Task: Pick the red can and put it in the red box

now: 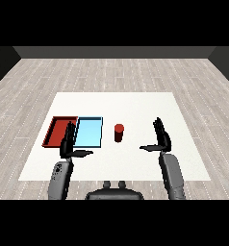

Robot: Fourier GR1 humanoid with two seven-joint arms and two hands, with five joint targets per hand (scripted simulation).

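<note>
You've got the small red cylindrical can [119, 132] upright on the white table [135, 103], just right of the light blue tray [89, 132]; flat red tray [57, 130] beside that. L hand [68, 143] & R hand [160, 138]: fingers straight, holding nothing, both apart from can.

A small red can [119, 132] is standing upright on the white table, a plain dark-red cylinder sitting free with nothing touching it, just to the right of the two trays. The red tray [54, 130] is lying flat at the left end of that pair, a shallow open rectangle with a low rim, its right edge partly hidden, and it is holding nothing.
</note>
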